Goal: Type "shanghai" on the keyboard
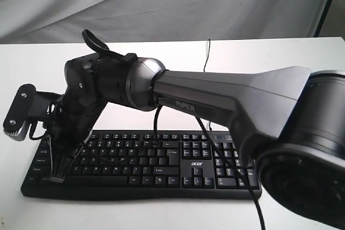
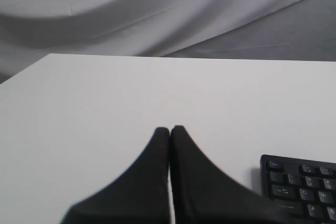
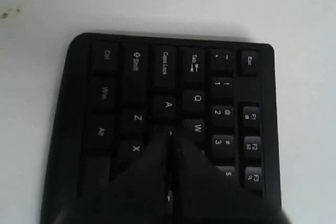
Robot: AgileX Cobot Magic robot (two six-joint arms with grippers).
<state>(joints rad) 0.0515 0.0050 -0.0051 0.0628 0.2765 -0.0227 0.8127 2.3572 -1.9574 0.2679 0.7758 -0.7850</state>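
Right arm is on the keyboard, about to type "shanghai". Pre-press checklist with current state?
1. Right gripper closed to one point: ok, fingers are together.
2. Tip over S: ok. It sits next to the A key and the W key, hiding the key there.
3. Tip touching the key: cannot tell.
4. Left gripper off the keys: ok. It is shut, over bare table beside the keyboard corner.
5. Keyboard flat on the table: ok.
6. Cable clear of the keys: cannot tell. It hangs in front of the number pad.
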